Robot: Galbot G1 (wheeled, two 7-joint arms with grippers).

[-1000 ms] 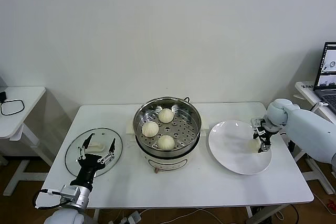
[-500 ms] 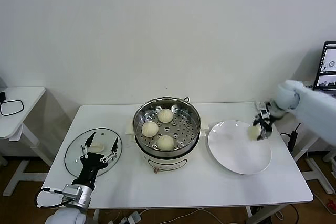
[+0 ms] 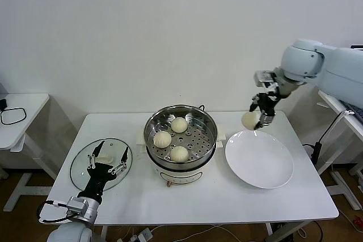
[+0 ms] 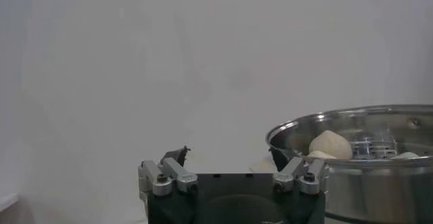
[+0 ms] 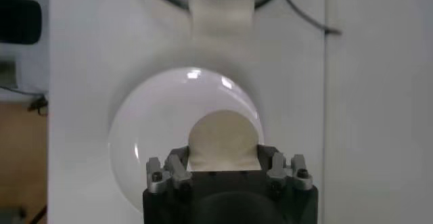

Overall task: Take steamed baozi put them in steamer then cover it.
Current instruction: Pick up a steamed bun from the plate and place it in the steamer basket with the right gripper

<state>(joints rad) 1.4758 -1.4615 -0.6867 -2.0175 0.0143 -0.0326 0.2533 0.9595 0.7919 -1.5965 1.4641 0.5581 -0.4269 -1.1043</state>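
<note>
Right pincer (image 3: 258,118) clamped on one baozi (image 3: 249,120), held in the air above the far rim of the white plate (image 3: 260,165). Three baozi (image 3: 171,139) sit in the steamer (image 3: 180,140) (mid-table). Left pincer (image 3: 108,160), jaws apart, hangs over the cover (image 3: 83,160) lying flat on the table (image 3: 227,199).
</note>
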